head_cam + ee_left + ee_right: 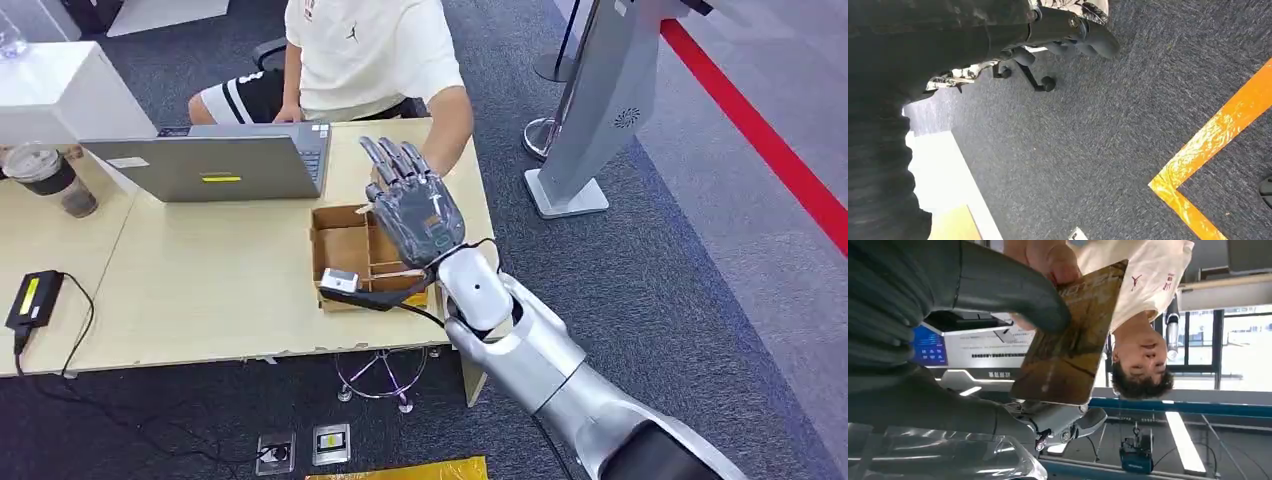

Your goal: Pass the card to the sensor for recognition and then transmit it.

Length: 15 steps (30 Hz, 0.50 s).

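Right hand [415, 200] raised over the desk, dark glossy fingers extended upward, silver smooth forearm behind it. In the right wrist view the thick grey thumb [1013, 290] presses on one card [1073, 340]: flat, rectangular, brown mottled print, slightly glossy, rounded corners. A person's fingers [1050, 257] also pinch the card's far edge, so both hold it at once. Card sits in front of the person in a white T-shirt [365, 50], seated behind the desk.

Left hand: the left wrist view shows dark carpet and orange floor tape, hand state cannot tell.

One light wood-look desk [200, 290], flat matte top. One open cardboard box [345, 245], brown, with dividers, beside the right hand's wrist. One small grey-white camera mounted on the right wrist, over the box's near edge, black cable attached. One grey laptop [215, 165], lid up. One plastic cup [50, 180] with dark drink. One black flat device [33, 298] with a yellow label, cabled.
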Motion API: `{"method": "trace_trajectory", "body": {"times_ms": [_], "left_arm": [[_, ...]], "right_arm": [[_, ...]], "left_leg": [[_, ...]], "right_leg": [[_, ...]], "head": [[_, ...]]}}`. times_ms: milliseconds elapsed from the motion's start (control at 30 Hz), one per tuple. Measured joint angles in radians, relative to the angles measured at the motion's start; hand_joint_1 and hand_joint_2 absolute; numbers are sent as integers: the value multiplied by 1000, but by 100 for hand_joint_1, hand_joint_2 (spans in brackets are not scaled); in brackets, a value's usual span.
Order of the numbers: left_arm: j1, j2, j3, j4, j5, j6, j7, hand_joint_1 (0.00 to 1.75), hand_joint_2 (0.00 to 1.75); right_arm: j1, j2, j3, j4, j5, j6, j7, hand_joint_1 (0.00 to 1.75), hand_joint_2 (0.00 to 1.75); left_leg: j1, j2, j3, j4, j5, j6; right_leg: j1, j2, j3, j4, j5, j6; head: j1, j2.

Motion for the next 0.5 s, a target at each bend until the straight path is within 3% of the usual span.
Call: {"method": "trace_trajectory", "body": {"times_ms": [233, 333, 500], "left_arm": [[-7, 0, -9, 0, -9, -2, 0, 0, 175], [-7, 0, -10, 0, -8, -2, 0, 0, 175], [-6, 1, -11, 0, 3, 5, -2, 0, 175]], "right_arm": [[14, -21, -10, 9, -62, -21, 8, 166, 175], [37, -33, -35, 11, -140, -32, -4, 175, 175], [61, -51, -62, 24, -217, -69, -15, 166, 175]], "left_leg": [[0, 1, 0, 0, 0, 0], [0, 1, 0, 0, 0, 0], [0, 1, 0, 0, 0, 0]], "right_leg": [[0, 1, 0, 0, 0, 0], [0, 1, 0, 0, 0, 0], [0, 1, 0, 0, 0, 0]], "head": [[0, 0], [0, 0], [0, 0]]}}
